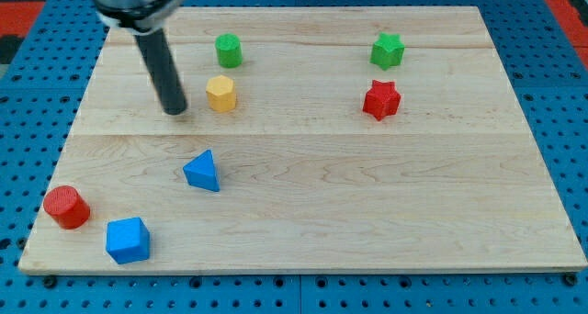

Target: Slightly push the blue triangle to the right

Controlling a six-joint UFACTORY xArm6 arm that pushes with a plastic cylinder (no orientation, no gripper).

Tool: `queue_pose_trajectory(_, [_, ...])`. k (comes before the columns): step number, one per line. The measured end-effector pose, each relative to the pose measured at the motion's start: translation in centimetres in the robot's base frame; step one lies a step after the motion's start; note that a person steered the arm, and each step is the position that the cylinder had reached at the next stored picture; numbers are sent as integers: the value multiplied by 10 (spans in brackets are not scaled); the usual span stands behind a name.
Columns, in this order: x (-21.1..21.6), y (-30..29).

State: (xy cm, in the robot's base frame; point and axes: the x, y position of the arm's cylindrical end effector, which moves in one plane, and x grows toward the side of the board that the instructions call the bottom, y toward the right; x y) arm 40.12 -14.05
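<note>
The blue triangle [202, 172] lies on the wooden board [367, 195], left of the middle. My tip [174, 111] touches the board above and a little to the left of the blue triangle, with a clear gap between them. The yellow hexagon block [220, 93] stands just to the right of my tip. The dark rod runs up from the tip to the view's top left.
A green cylinder is above the yellow hexagon. A green star [388, 50] and a red star [381, 99] are at the upper right. A red cylinder [66, 207] and a blue cube [127, 240] sit at the bottom left corner.
</note>
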Motion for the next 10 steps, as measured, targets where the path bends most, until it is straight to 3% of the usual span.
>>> queue_pose_trajectory(3, [-76,-93])
queue_pose_trajectory(4, [-88,-89])
queue_pose_trajectory(5, [-38,-48])
queue_pose_trajectory(6, [39,-81])
queue_pose_trajectory(7, [117,-45])
queue_pose_trajectory(8, [126,41])
queue_pose_trajectory(10, [118,139])
